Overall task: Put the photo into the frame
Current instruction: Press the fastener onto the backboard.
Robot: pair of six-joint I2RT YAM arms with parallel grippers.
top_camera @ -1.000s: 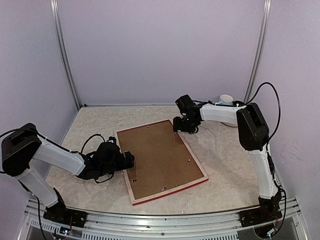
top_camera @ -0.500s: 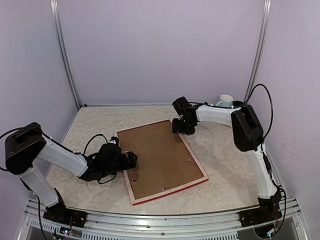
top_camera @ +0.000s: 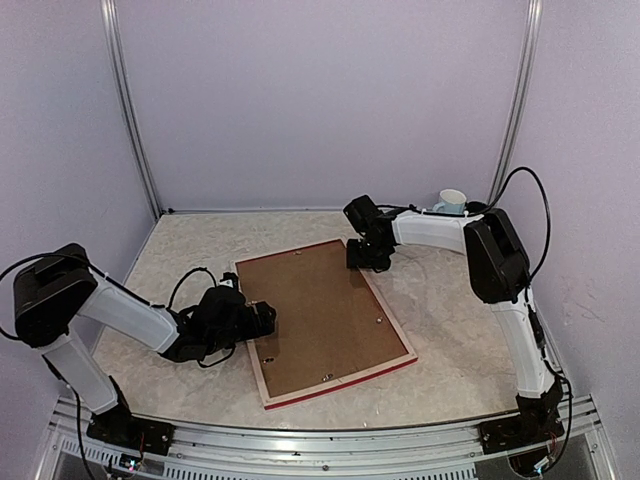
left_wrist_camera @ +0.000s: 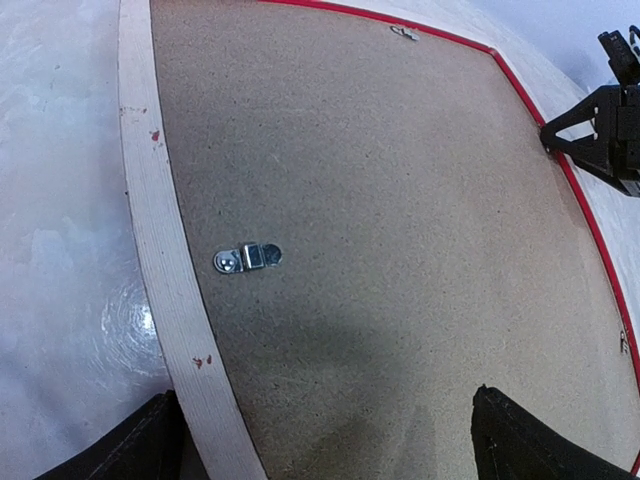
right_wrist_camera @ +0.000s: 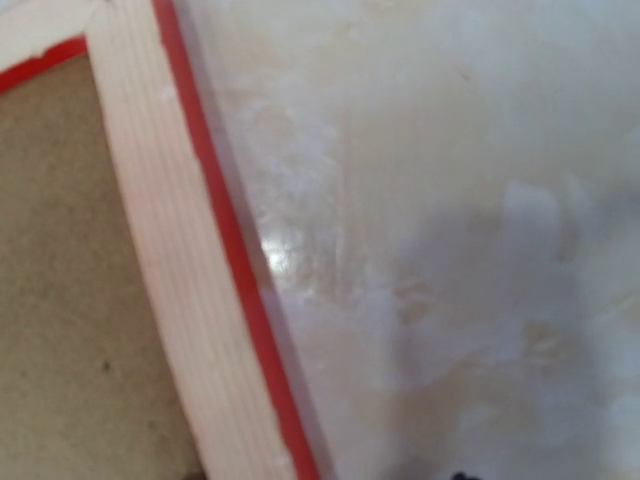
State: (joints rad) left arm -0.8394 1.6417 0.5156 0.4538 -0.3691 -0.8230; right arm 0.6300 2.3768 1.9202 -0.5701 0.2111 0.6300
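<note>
- Camera up top: the frame (top_camera: 340, 382) lies face down on the table (top_camera: 440, 310), with the brown backing board (top_camera: 320, 310) facing up. The left gripper (top_camera: 262, 322) sits at its left edge and the right gripper (top_camera: 362, 258) at the far right corner. No photo in sight anywhere, so I can't say where it is.
- Left wrist: my fingers (left_wrist_camera: 530, 440) are spread wide with the frame's side and board edge between them. One is off the pale wood side, the other is over the board near a turn clip (left_wrist_camera: 247, 258). If I close here I'd guess I pinch wood and board together, or shove the whole thing sideways.
- Right wrist: just the frame corner and bare tabletop, with the fingers basically out of shot. I can't tell if that gripper is apart or together. The surface looks slick, so a nudge at that corner could skate the frame out from under the left arm.
</note>
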